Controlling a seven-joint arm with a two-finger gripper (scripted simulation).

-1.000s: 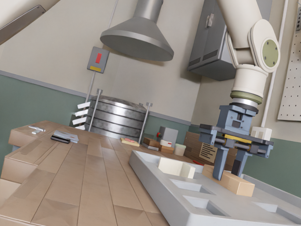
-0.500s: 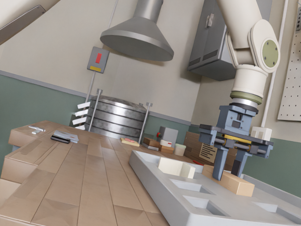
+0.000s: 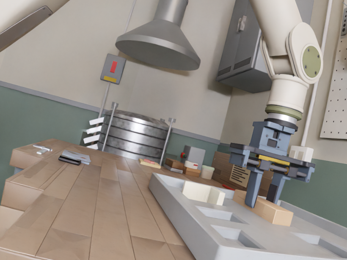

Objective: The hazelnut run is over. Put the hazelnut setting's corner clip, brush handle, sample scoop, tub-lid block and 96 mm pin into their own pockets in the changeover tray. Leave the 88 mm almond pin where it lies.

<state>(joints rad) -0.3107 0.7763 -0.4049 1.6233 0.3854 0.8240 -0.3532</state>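
The tan block (image 3: 263,208) rests at the far side of the grey changeover tray (image 3: 240,222), a little way right of a cream block (image 3: 202,193) that sits in a pocket near the tray's back end. The tan block is held between the fingers of my gripper (image 3: 262,202), which comes straight down on it from above. Two empty square pockets (image 3: 221,214) lie in front of the cream block. Far off at the left end of the bench lie a small white clip (image 3: 42,149) and a dark handle (image 3: 69,160) beside a grey flat piece.
The tray's raised rim runs along the right side of the wooden bench, close under the arm. A stack of steel sieves (image 3: 133,136) stands at the back, with small boxes and a tub (image 3: 207,172) beside it. The wide middle of the bench holds nothing.
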